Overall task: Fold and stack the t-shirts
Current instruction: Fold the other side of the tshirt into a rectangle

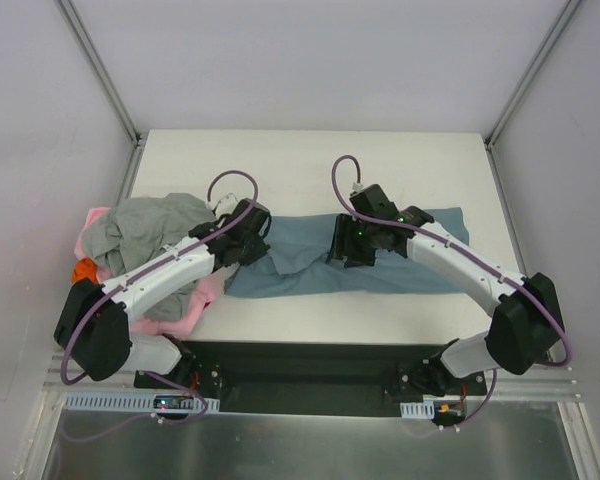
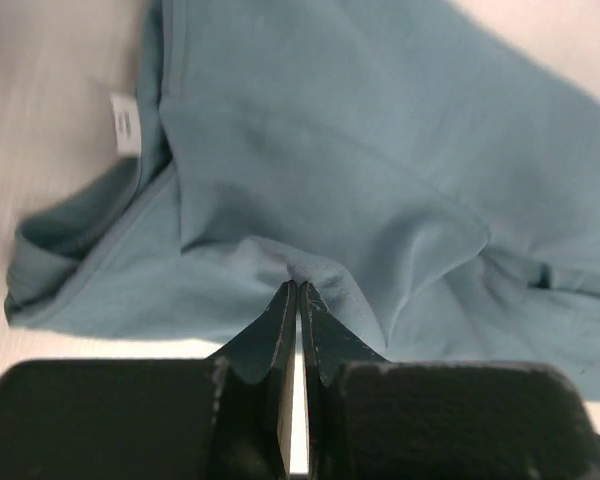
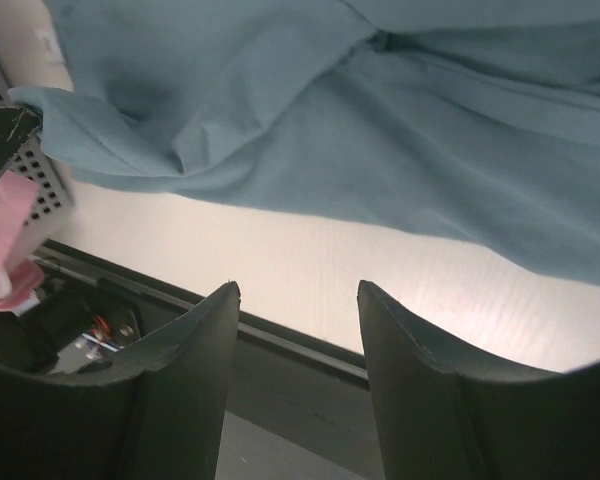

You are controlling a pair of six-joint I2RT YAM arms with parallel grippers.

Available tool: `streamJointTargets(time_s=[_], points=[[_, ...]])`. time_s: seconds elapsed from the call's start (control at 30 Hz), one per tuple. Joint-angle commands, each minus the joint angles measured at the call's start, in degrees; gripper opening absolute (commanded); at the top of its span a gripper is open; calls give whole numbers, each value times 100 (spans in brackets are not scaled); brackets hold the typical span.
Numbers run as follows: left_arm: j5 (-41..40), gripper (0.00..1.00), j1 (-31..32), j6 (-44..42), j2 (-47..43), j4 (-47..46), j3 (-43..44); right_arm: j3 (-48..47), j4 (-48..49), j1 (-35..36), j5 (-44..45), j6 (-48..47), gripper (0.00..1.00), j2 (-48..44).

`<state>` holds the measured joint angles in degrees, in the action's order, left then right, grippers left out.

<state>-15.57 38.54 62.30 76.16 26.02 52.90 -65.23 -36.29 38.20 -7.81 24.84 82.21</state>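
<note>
Overhead: slate-blue shirt [image 1: 310,268] lies crumpled across the middle of the white table [image 1: 310,160], long axis left to right, its right end flat and its left end bunched. In the left wrist view a white label [image 2: 126,123] shows inside the neckline, at the upper left of the cloth.

Heap at the table's left edge: grey shirt [image 1: 145,228] on top, rumpled; pink shirt [image 1: 185,310] under it, sticking out at the near side and at the far left corner; a bit of orange shirt [image 1: 83,270] shows at the heap's left side. The heap lies just beside the blue shirt's left end; I cannot tell whether they touch.

Left gripper [image 2: 298,290]: jaws clenched, fingers pressed together with a small raised ridge of the slate-blue shirt pinched between the tips. Overhead, it sits at the shirt's left end [image 1: 255,235].

Right gripper [image 3: 298,288]: jaws released, standing well apart, nothing between them; bare table and its near edge are seen through the gap. Overhead, it is over the shirt's middle [image 1: 348,245]. Its fingers do not touch the cloth.
</note>
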Motion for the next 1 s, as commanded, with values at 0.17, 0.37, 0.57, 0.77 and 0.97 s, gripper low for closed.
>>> streamJointTargets(time_s=[0.17,0.37,0.57,0.77,0.97], points=[[107,0,-576,-825,716,-53,801,-587,1010,258,-379,548,54,989],[379,0,-953,-886,1190,-431,721,-1052,966,496,-317,443,55,1674],[231,0,-1261,-1132,1595,-536,1029,-1694,475,750,-37,65,55,2254],[318,0,-1455,-1229,1867,-615,1152,-1554,492,873,8,293,54,2483],[397,0,-1455,-1203,1982,-686,1073,-1800,404,1032,254,407,49,2896]])
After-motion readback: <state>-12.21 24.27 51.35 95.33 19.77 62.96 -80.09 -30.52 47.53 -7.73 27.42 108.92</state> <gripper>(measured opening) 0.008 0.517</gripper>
